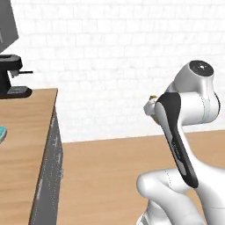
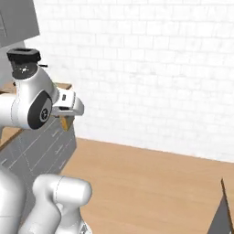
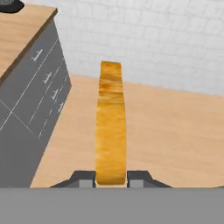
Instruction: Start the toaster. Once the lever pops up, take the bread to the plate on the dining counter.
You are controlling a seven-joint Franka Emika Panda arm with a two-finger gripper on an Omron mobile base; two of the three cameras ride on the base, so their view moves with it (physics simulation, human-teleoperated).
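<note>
Clearly the carrying step is in hand: the gripper (image 3: 111, 178) is clamped on the bread (image 3: 111, 127), which stands edge-on between the fingers (image 3: 84, 178), so next comes finding the dining counter's plate and lowering the slice onto it.

I count one slice of bread (image 3: 111, 127), standing up in the middle of the hand view. There is one gripper (image 3: 111, 178) at the bottom. One black coffee machine (image 1: 12, 74) sits at the upper left of the left base view. One wood counter (image 1: 22, 132) runs down the left side there.
</note>
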